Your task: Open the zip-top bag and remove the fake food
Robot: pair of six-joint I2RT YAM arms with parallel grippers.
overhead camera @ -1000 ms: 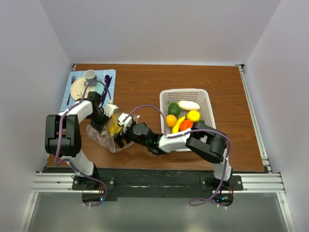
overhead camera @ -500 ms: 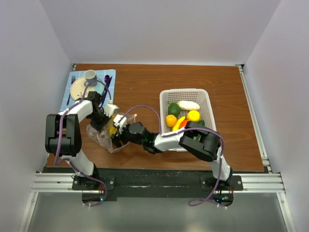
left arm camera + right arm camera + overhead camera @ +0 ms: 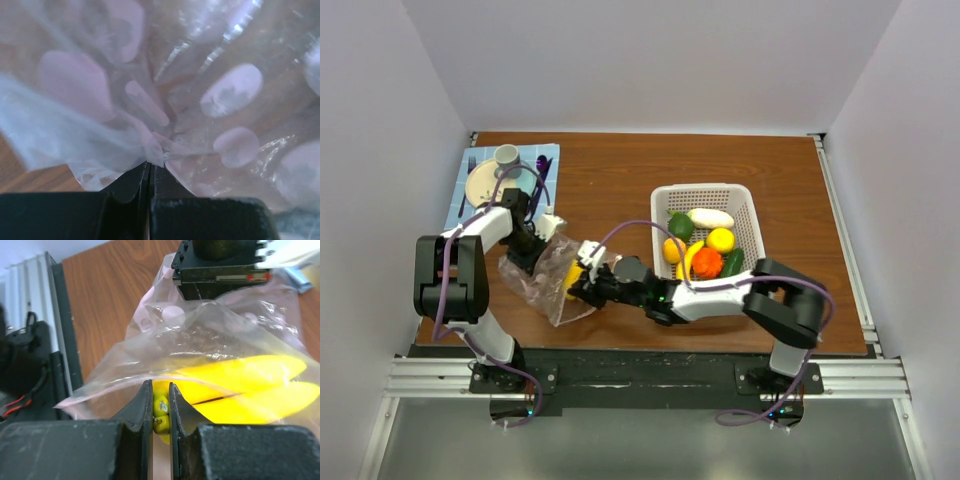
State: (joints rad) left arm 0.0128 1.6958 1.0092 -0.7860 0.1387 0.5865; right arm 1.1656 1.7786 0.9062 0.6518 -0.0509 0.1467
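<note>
The zip-top bag point(image 3: 542, 283) lay on the near left part of the wooden table point(image 3: 610, 185). It was a soft, clear, crumpled film printed with pale round dots. From above we saw both arms meeting at it. The left hand point(image 3: 149, 167) was at its far-left side and the right hand point(image 3: 160, 407) at its right edge, where a patch of yellow showed through the plastic.

The overhead view was too small to tell us how either hand stood, but the wrist views showed it. In the left wrist view the two black fingers were pressed together, with a puckered fold of the bag pinched between their tips. The film fanned out in glossy creases and filled the picture.

In the right wrist view the fingers were clamped on the dull yellow-green stem end of the two bananas. Their smooth, bright yellow, long bodies lay under the film. We could not tell whether the tips gripped the stem bare or through plastic.

Only the overhead view showed the white mesh basket point(image 3: 705, 190), well apart to the right. It held the other fake food point(image 3: 707, 262): glossy round orange and yellow pieces, green ones and a cream-white oblong.
</note>
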